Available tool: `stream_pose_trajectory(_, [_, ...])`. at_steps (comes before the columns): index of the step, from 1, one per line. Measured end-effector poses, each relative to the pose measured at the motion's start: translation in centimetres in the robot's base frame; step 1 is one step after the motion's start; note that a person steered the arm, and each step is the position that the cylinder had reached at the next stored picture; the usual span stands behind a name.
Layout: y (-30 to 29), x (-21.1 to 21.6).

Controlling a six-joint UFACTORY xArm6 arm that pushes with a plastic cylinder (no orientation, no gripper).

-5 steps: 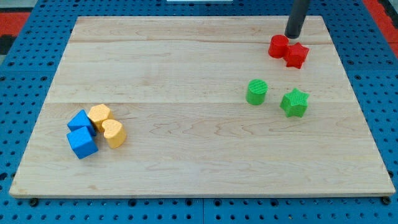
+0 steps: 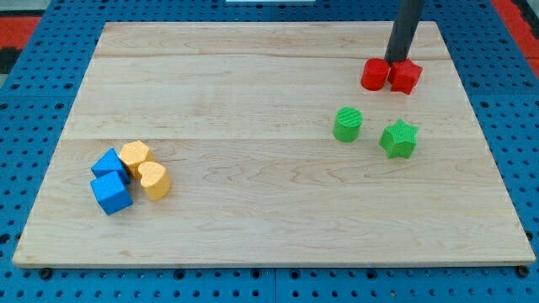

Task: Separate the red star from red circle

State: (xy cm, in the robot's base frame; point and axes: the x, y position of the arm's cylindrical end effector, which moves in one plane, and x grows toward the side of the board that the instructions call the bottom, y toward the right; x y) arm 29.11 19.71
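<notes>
The red circle (image 2: 375, 74) and the red star (image 2: 405, 77) sit side by side at the view's upper right, the circle on the left, nearly touching. My tip (image 2: 396, 61) stands just above the narrow gap between them, at their top edges, touching or almost touching both.
A green circle (image 2: 347, 124) and a green star (image 2: 398, 139) lie below the red pair. At the view's lower left, two blue blocks (image 2: 110, 183), a yellow block (image 2: 135, 156) and a yellow heart (image 2: 154, 180) cluster together. The wooden board's (image 2: 269, 227) top edge is close behind my tip.
My tip moved down toward the view's bottom, into the top of the gap between the red blocks. The red circle shifted slightly toward the view's bottom; the star barely moved, only turning a little.
</notes>
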Motion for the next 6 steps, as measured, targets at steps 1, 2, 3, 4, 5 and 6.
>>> stream_pose_trajectory(1, [4.0, -2.9])
stream_pose_trajectory(2, [3.6, -1.6])
stream_pose_trajectory(3, [1.0, 1.7])
stream_pose_trajectory(4, [0.4, 4.0])
stream_pose_trajectory(5, [0.5, -1.6])
stream_pose_trajectory(6, [-1.1, -3.5])
